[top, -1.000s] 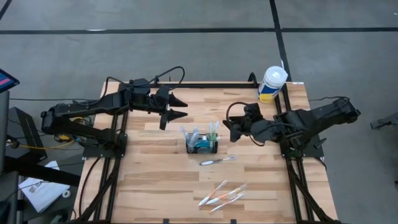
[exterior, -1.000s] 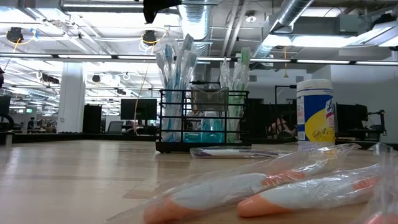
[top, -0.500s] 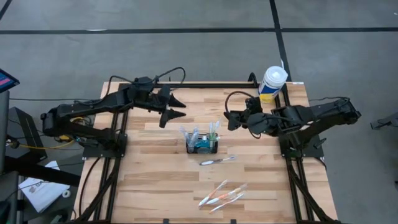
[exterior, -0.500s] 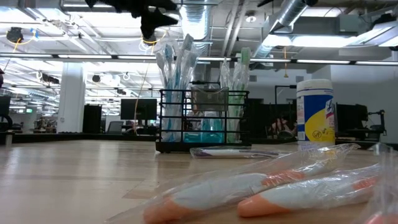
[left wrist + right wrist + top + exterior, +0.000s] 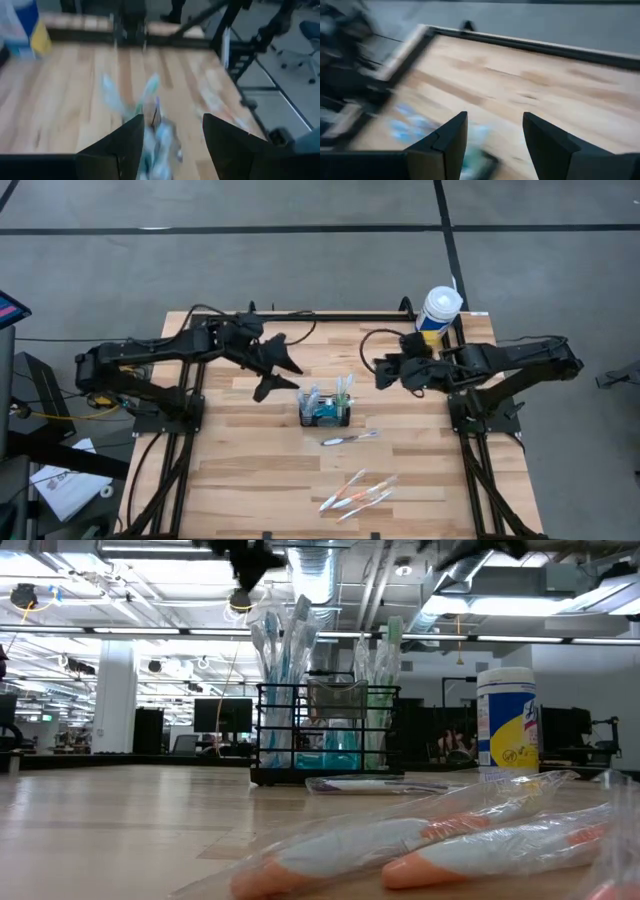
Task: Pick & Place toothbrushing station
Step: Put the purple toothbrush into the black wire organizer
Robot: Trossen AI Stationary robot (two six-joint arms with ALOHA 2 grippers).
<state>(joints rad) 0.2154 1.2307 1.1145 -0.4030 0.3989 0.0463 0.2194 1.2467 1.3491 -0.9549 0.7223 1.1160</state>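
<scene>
Nearest the camera, in the lower right of the high view, the wrapped toothbrushes (image 5: pixel 356 492) are seen lying untouched on the counter (image 5: pixel 240 480), with a single wrapped brush (image 5: pixel 349 438) just above them. At the centre of the frame the toothbrushing station (image 5: pixel 326 408) stands upright on the counter where it stood a second ago, with wrapped brushes in its compartments; it has not been lifted or shifted.

What has changed lies beyond it. The left gripper (image 5: pixel 280 372) has been lowered a little and turned, still near the station's upper left, its fingers spread wide and empty; in the left wrist view the station (image 5: pixel 152 125) is framed between them. The right gripper (image 5: pixel 383 372) has been drawn back, up and to the right, well apart from the station, fingers parted and empty. Farthest, at the upper right, stands the white tub (image 5: pixel 438 313).

It is judged that the grasp is to be made by the right arm, with contact not yet made.
</scene>
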